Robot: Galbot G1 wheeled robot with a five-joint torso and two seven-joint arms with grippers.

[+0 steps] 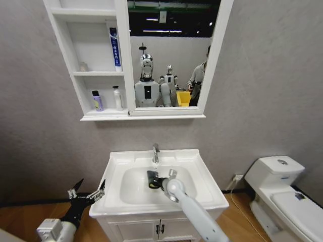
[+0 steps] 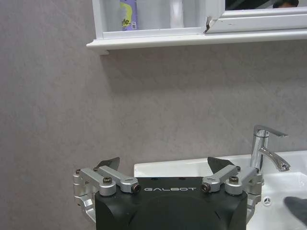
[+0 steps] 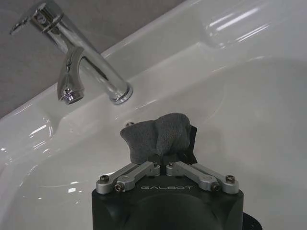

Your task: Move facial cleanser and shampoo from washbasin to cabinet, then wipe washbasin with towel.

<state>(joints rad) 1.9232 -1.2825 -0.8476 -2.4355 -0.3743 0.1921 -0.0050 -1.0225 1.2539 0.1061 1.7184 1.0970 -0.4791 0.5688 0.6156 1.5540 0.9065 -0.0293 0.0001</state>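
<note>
The white washbasin stands low in the middle of the head view, with its chrome tap at the back. My right gripper reaches into the bowl and is shut on the dark grey towel, which is held above the bowl in front of the tap. My left gripper hangs open and empty off the basin's left side. The cabinet hangs above. Its shelves hold a blue tube, a purple bottle and a white bottle; which is cleanser or shampoo I cannot tell.
A white toilet stands at the right. Under the basin is a low vanity with black handles. The grey wall runs behind the basin, and the cabinet's bottom ledge juts out above my left gripper.
</note>
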